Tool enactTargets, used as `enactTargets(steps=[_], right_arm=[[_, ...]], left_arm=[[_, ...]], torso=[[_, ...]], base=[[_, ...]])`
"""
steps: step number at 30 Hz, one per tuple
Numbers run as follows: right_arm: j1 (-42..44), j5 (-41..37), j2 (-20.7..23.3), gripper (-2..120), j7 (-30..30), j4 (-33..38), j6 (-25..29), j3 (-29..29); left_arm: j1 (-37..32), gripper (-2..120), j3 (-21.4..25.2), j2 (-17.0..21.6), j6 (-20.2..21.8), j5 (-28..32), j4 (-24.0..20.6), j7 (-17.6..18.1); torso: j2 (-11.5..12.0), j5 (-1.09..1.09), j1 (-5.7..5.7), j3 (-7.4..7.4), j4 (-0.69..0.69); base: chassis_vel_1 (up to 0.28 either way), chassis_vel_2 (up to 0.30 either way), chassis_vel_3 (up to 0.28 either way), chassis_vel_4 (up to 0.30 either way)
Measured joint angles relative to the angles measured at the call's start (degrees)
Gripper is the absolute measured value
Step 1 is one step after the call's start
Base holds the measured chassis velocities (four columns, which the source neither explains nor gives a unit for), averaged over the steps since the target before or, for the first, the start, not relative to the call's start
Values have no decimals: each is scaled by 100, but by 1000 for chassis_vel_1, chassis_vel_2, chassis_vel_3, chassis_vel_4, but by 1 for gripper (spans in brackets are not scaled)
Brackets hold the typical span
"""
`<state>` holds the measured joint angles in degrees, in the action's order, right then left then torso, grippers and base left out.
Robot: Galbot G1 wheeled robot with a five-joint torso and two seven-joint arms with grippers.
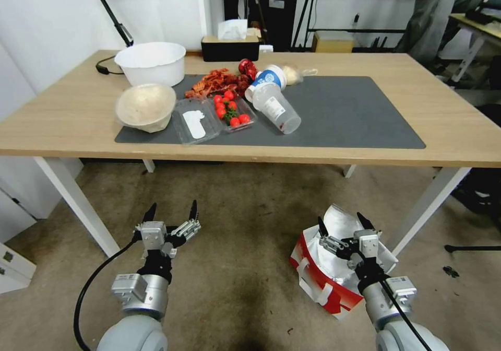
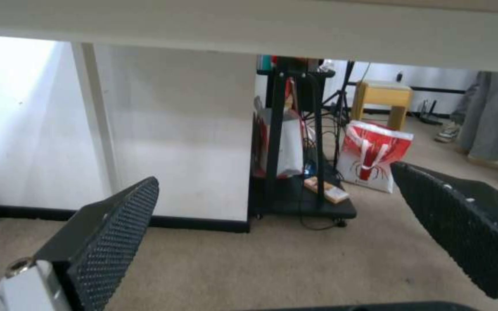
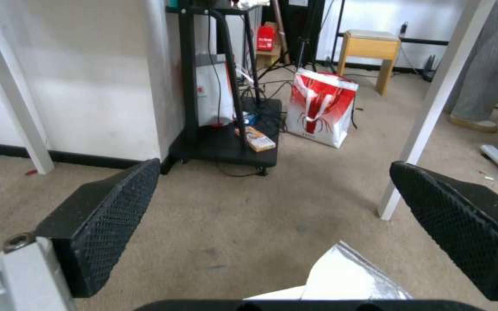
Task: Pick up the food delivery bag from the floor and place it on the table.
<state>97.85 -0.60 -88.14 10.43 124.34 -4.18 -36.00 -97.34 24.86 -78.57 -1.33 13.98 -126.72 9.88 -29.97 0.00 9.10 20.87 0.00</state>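
Two grippers hang low over the floor in front of the desk, both with jaws spread wide and holding nothing. The left gripper is over bare floor, just inside the desk's near-left white leg, with open floor on every side of it. The right gripper hovers directly above the food delivery bag, which lies tilted on the floor beside the near-right leg, its mouth gaping and its silver lining showing. In the right wrist view the foil edge of the bag sits between and below the two black fingers, not touching either.

The bag rests below and in front of the desk's front edge, near the leg; the floor between the two grippers is bare and stained dark.

On the desk, the dark grey mat is bare over its right half. Its left half carries a tan bowl, a clear tray of tomatoes, and a tipped plastic cup.
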Motion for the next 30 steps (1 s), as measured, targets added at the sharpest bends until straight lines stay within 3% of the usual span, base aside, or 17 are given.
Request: enactTargets(steps=[30], right_arm=[[-51, -6, 26, 100, 25, -59, -13, -15]], left_arm=[[9, 100, -4, -16, -18, 8, 38, -1]], torso=[[708, 0, -257, -450, 0]], base=[[0, 0, 0, 0]])
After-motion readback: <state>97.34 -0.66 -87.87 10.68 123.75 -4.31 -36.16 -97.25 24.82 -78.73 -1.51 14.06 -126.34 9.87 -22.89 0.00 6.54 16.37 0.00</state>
